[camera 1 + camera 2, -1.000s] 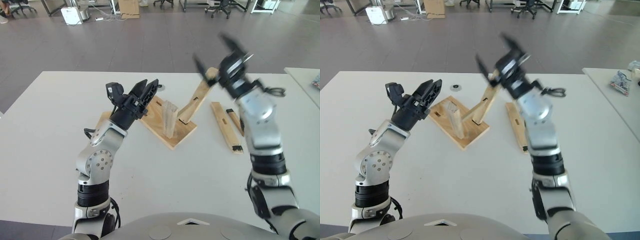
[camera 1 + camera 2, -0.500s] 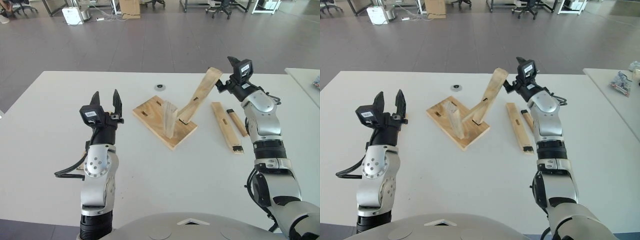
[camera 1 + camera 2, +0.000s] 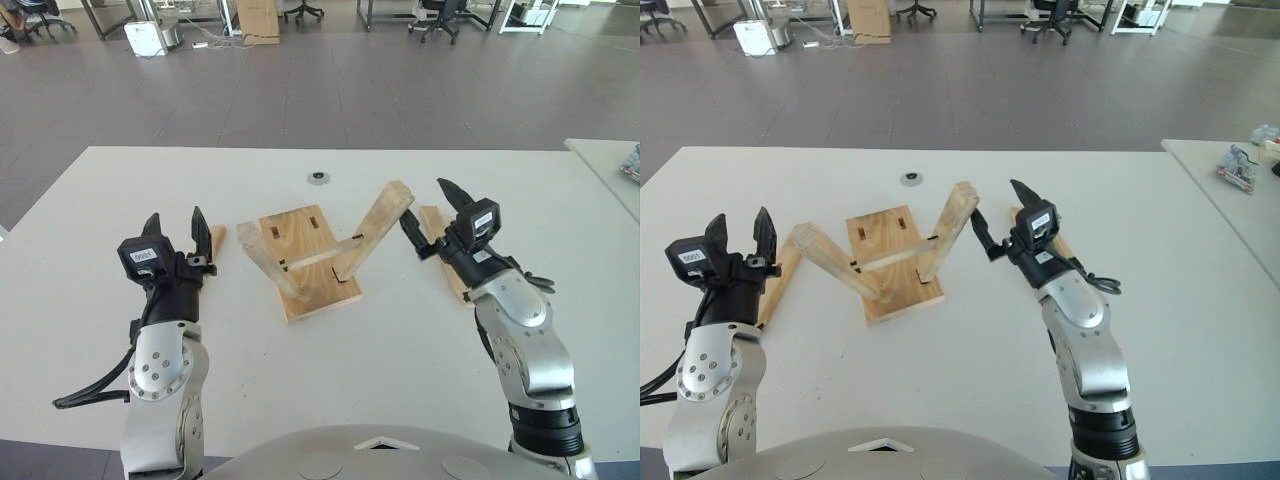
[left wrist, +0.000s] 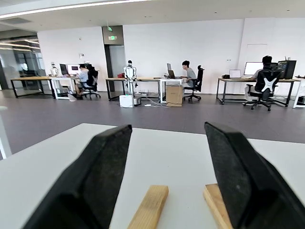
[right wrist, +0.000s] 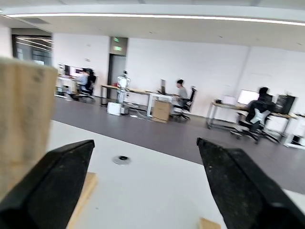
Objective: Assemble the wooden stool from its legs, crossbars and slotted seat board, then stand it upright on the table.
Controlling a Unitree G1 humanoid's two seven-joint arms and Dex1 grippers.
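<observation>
Slotted seat board (image 3: 318, 293) lies flat mid-worktop (image 3: 400, 370) under a tilted, crossbar-joined leg pair (image 3: 372, 228), with left hand (image 3: 174, 216) at nine o'clock and right hand (image 3: 424, 205) at three both spread and empty; gripping each leg squarely should help line it up with its slot.

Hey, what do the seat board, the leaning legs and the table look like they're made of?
Seat board: pale wood, seemingly unvarnished and matte; grain streaks and cut slots show.
Leaning legs: the same light wood, grain visible, no sheen.
Table: smooth white top, perhaps laminate or painted board; its look leaves that open.
</observation>
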